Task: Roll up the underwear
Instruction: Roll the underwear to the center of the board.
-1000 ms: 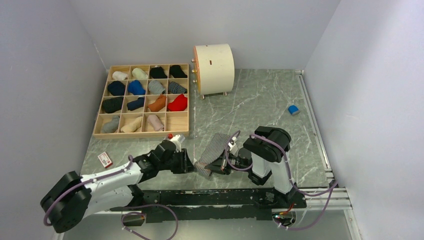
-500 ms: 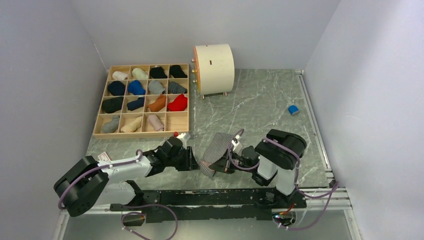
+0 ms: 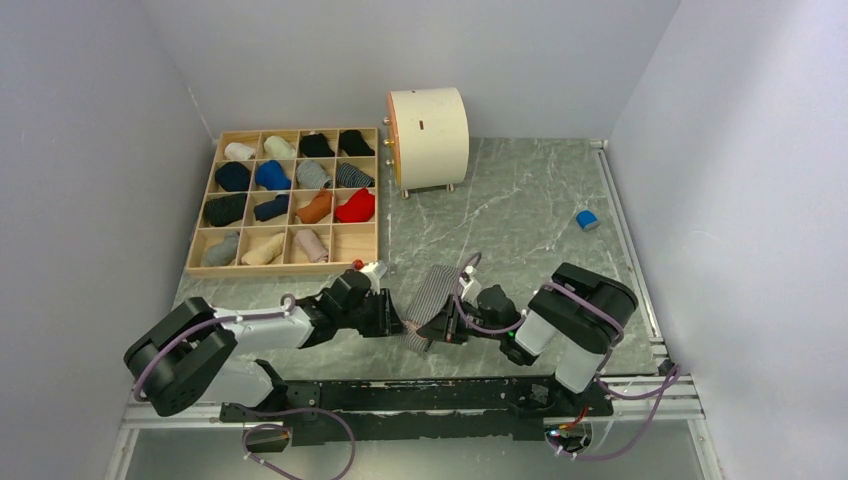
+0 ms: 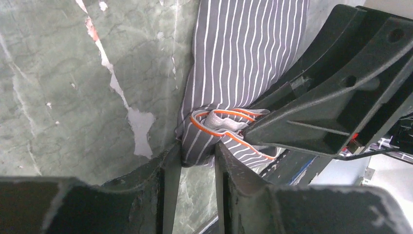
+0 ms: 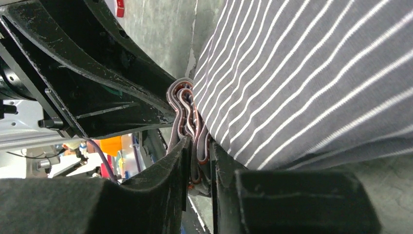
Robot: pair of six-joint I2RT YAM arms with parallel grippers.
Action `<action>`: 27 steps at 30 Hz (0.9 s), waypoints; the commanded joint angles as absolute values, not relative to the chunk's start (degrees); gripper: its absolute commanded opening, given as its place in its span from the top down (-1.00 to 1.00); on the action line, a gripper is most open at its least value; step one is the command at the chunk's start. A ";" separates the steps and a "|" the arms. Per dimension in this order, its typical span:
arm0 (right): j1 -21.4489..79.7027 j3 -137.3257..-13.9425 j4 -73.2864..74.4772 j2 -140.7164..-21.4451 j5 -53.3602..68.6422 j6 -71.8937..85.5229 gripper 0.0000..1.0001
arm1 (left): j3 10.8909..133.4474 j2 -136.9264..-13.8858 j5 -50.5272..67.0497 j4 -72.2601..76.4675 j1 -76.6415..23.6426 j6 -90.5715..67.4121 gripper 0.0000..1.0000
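The striped underwear [image 3: 437, 283] lies midway along the near edge of the tabletop [image 3: 520, 200]. My left gripper [image 4: 195, 163] pinches its folded end, and the waistband [image 5: 186, 109] sits between the right gripper [image 5: 197, 146] jaws, clamped or loose I cannot tell. If that side slips, I expect the fold springs open, and with the grippers this close they may knock together.

One grey white-striped cloth garment [image 3: 432, 290] lies at six o'clock. One wooden sixteen-compartment tray [image 3: 283, 268] at ten o'clock holds fifteen rolled cloth bundles [image 3: 355, 206]. One cream cylindrical drum [image 3: 430, 135] stands at twelve o'clock, and one small blue block [image 3: 587, 219] at two o'clock. Two black robot arms [image 3: 260, 328] reach in from six o'clock.
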State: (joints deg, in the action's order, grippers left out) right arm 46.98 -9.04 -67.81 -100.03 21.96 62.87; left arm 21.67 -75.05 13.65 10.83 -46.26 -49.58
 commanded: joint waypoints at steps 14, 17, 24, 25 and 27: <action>47.38 -23.26 -14.40 -74.81 5.96 45.19 -0.22 | 25.23 -79.99 10.05 5.71 -48.52 -45.75 0.34; 48.12 -25.99 -9.47 -68.39 1.84 38.23 -0.22 | 25.77 -79.60 10.72 5.58 -48.70 -45.35 0.35; 49.05 -27.58 -8.59 -56.86 -1.38 26.20 -0.31 | 27.60 -79.43 11.91 4.25 -49.24 -44.31 0.36; 49.02 -27.63 -9.08 -56.77 2.09 26.15 -0.21 | 27.86 -79.45 11.95 4.01 -49.34 -44.30 0.36; 48.98 -28.95 -6.32 -59.65 5.15 31.24 0.02 | 27.95 -79.28 11.90 3.94 -49.48 -44.54 0.36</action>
